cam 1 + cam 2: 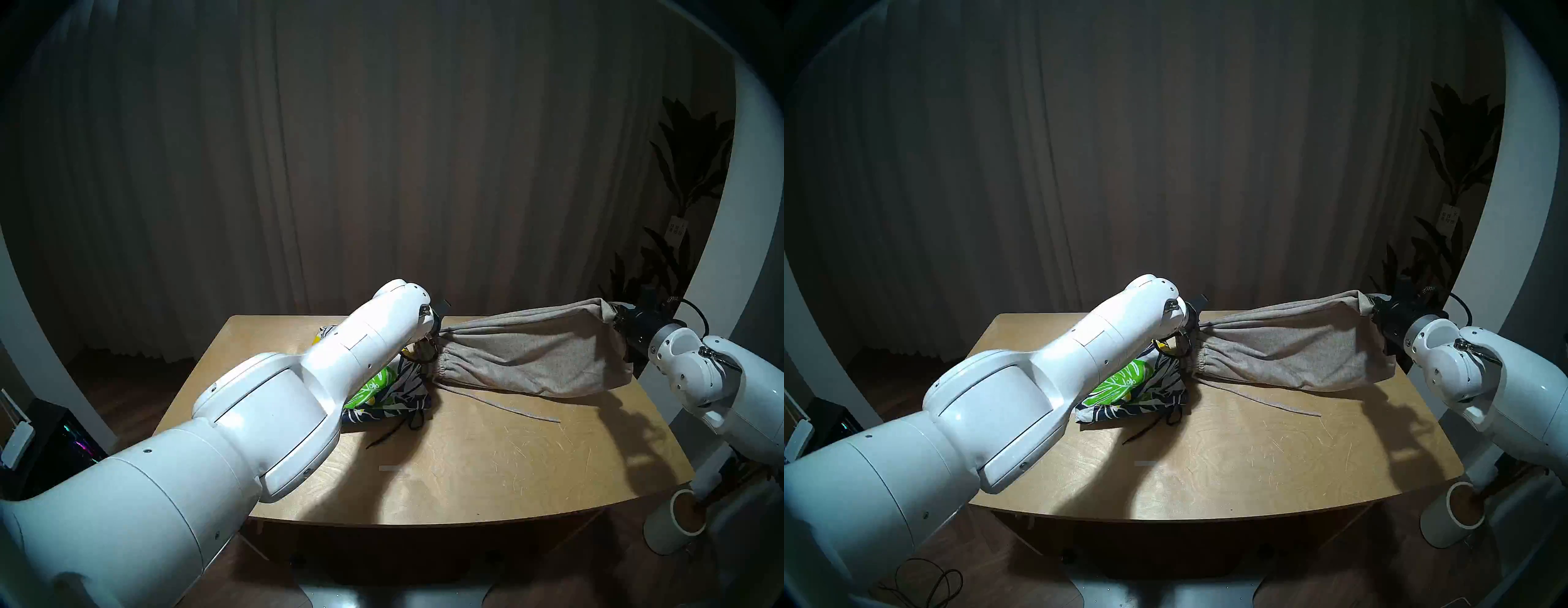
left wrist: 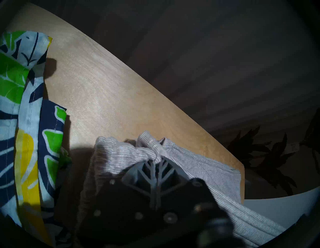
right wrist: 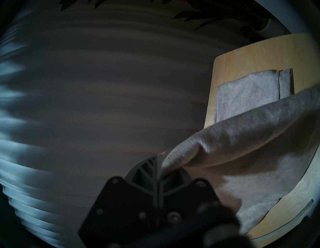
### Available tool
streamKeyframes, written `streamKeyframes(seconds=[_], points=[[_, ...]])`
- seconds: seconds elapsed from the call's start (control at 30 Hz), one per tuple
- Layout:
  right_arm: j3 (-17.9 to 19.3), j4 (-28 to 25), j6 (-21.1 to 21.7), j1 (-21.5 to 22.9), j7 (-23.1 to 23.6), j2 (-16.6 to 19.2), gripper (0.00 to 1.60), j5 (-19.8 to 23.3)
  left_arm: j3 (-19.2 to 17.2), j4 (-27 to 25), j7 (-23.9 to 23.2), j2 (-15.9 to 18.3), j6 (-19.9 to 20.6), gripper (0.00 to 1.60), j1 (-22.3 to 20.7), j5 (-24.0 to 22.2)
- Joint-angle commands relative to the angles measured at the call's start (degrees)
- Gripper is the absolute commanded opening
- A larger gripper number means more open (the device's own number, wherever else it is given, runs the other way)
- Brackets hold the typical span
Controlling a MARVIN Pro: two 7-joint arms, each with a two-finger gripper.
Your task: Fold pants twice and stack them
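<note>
Both grippers pinch the light-grey knit shorts (image 1: 522,358), stretching them in the air above the wooden table (image 1: 488,458). Left gripper (image 2: 156,160) is clamped on the gathered elastic waist near the table's middle; right gripper (image 3: 160,167) is clamped on the leg end at the table's right edge. A grey drawstring (image 1: 517,411) trails onto the tabletop. Folded leaf-print shorts (image 1: 394,395) lie under the left arm, black drawstring (image 1: 396,433) loose in front.
</note>
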Motion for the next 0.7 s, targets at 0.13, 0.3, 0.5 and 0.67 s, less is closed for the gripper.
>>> streamKeyframes(seconds=[0.13,0.3,0.5,0.67], points=[[-1.5,0.7,-2.8,7.8,-0.4,-5.4,0.0,2.5,0.3,0.9,-1.4,-0.4,-1.1,0.0,-2.4,1.0],[-2.8,1.3,-3.5,10.1,-0.7,-7.3,0.0,2.7,0.5,1.4,-1.8,-0.6,-1.2,0.0,-2.6,1.2],[-5.6,3.1,-5.0,14.7,-1.4,-11.2,0.0,2.7,0.9,2.3,-2.7,-1.1,-1.6,0.0,-2.8,1.7],[-6.6,4.1,-6.0,16.6,-1.4,-13.7,0.0,2.3,1.0,3.0,-3.3,-1.1,-1.9,0.0,-3.1,2.0]])
